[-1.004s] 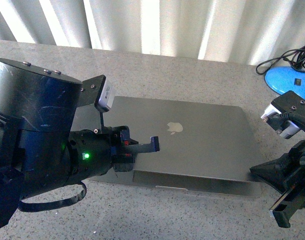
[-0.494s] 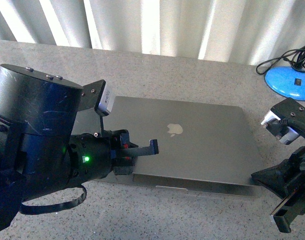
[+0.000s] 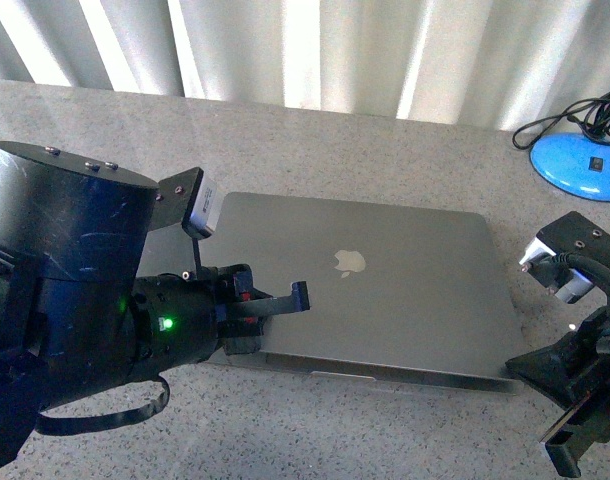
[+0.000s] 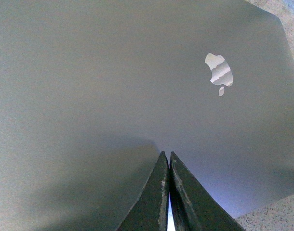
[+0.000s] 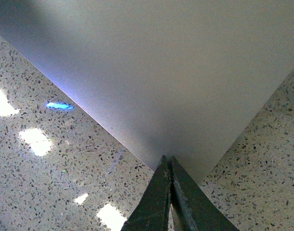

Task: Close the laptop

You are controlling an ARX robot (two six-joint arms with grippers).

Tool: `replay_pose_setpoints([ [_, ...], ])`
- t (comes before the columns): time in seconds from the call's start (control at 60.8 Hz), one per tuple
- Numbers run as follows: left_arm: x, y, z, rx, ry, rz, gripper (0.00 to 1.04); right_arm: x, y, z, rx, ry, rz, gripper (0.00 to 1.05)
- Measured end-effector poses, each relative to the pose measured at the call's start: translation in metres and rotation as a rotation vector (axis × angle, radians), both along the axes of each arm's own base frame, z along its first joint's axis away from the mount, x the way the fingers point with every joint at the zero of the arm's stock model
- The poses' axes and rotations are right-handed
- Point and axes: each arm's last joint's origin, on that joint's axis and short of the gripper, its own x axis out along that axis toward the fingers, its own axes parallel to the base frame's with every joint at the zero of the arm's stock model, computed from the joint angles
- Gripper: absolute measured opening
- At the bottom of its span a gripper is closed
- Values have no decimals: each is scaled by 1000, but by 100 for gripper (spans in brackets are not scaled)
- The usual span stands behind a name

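Silver apple logo (image 3: 350, 262) marks the nearly closed laptop (image 3: 405, 300) lid.

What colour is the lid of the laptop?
The lid is silver-grey, with a shiny apple logo; the left wrist view shows it best.

Brand marking in view.
A single pale apple logo (image 3: 350, 262) sits at the centre of the grey lid of the laptop (image 3: 415, 310), and also shows in the left wrist view; no lettering or numerals are legible.
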Motion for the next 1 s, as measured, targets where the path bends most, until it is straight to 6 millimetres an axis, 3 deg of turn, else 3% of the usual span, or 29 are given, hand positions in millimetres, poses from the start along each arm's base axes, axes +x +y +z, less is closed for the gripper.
replay_pose_setpoints([
  [0.379, 1, 6, -14, -26, 33, 20, 4, -2, 0, -5, -16, 34, 0, 1],
  [1.004, 6, 8, -14, -40, 36, 25, 4, -2, 2, -12, -52, 100, 6, 1],
])
